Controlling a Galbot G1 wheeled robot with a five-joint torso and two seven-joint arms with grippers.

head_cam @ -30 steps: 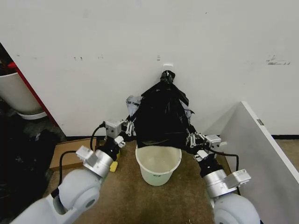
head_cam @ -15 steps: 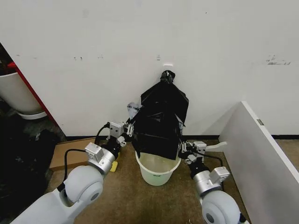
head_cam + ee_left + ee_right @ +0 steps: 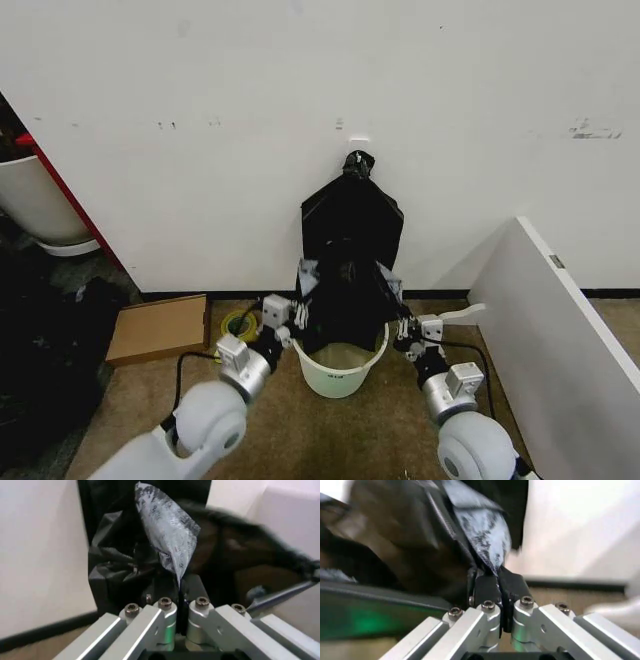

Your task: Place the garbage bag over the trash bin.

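**Ana:** Head view first: garbage bag (image 3: pixel 348 270) hangs black against the white wall (image 3: pixel 450 110), its lower part reaching down into the trash bin (image 3: pixel 338 368) on the brown floor (image 3: pixel 300 430). Left gripper (image 3: pixel 298 318) sits at the bag's left edge, right gripper (image 3: pixel 402 327) at its right edge, both just beside the pail's rim.

**Ben:** Cardboard sheet (image 3: pixel 158 328) lies flat, well to the left.

**Ana:** Left wrist view: left gripper (image 3: pixel 179 588) is pinched narrow on a fold of the garbage bag (image 3: pixel 167 536), grey sheen on the plastic.

**Ben:** Right wrist view, same story: right gripper (image 3: pixel 495 583) clamped tight on the garbage bag (image 3: pixel 482 530), film rising out from between the jaws.
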